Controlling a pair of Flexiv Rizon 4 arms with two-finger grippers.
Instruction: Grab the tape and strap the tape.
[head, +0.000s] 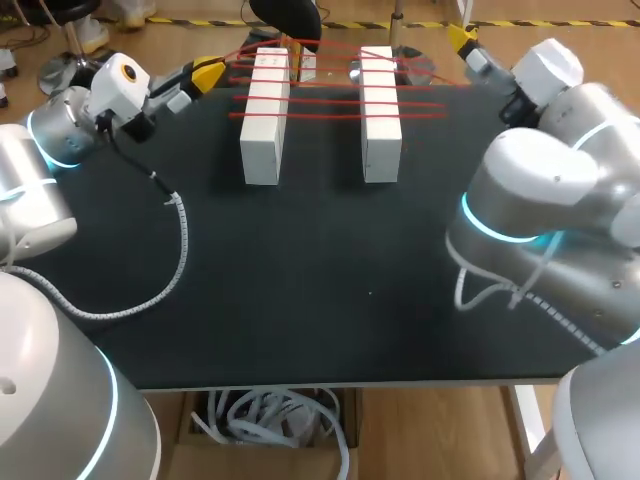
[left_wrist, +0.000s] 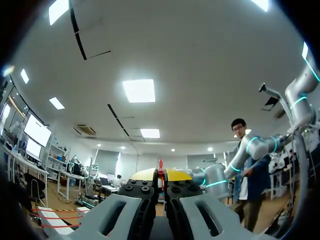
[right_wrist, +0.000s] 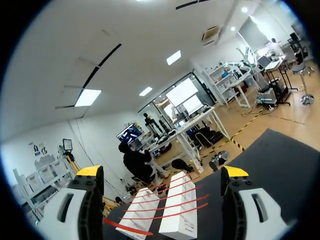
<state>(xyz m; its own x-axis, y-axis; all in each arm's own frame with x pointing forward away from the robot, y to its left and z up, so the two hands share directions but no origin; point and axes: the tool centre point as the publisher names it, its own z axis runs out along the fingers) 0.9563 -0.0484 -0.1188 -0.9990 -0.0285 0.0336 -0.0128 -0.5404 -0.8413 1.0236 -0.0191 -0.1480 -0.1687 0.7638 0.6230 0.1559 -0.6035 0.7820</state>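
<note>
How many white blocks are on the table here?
2. The left white block and the right white block stand side by side, apart, on the far part of the table, with red tape stretched across both. None appears hidden.

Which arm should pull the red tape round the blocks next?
Left, probably: the left gripper is shut on the tape, right beside the blocks. The right gripper is open, gripping nothing.
</note>
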